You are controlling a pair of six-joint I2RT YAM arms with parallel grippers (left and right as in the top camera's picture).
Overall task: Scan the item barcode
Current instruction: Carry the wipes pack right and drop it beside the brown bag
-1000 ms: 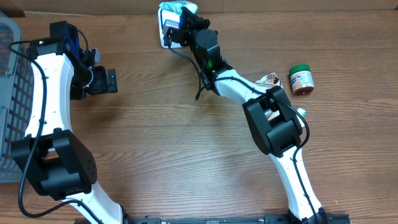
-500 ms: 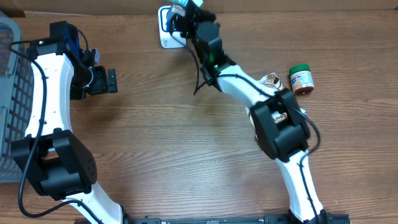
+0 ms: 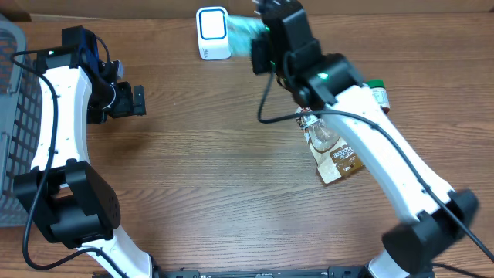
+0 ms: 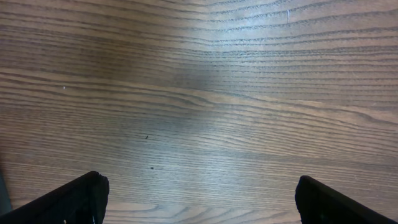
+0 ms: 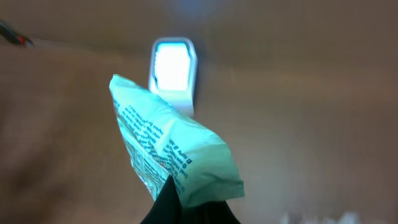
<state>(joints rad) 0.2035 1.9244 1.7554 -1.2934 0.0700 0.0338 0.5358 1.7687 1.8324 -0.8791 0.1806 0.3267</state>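
Two tools on this rig, so starting with the busy one. Right tool (image 5: 186, 211) is clamped tight on the bottom corner of a mint-green packet (image 5: 171, 146). The packet sticks up and away from the tool at a tilt, with blue print running down the side facing the wrist camera. I can't make out a barcode in that print, it's too blurry. The packet is up in the air, off the worktop (image 3: 231, 193).

Just past the far end of the packet is the scanner (image 5: 173, 71), a small white box with a glowing pale-blue window, standing near the worktop's far edge. From the wrist camera the packet's top corner overlaps the scanner's lower edge. From overhead the packet is just beside it, on the tool's side, and I can't tell whether they touch.

Further back along the right arm, a brown pouch (image 3: 337, 160) lies flat on the worktop, partly under the forearm. A little green-lidded jar (image 3: 378, 91) peeks out on the arm's other side, partly hidden.

Left tool (image 3: 141, 101) is well apart from all that, jaws spread wide and holding nothing, with only bare wood grain below it in its own camera. Beyond it, behind that arm, a grey wire basket (image 3: 9, 116) sits at the worktop's edge.
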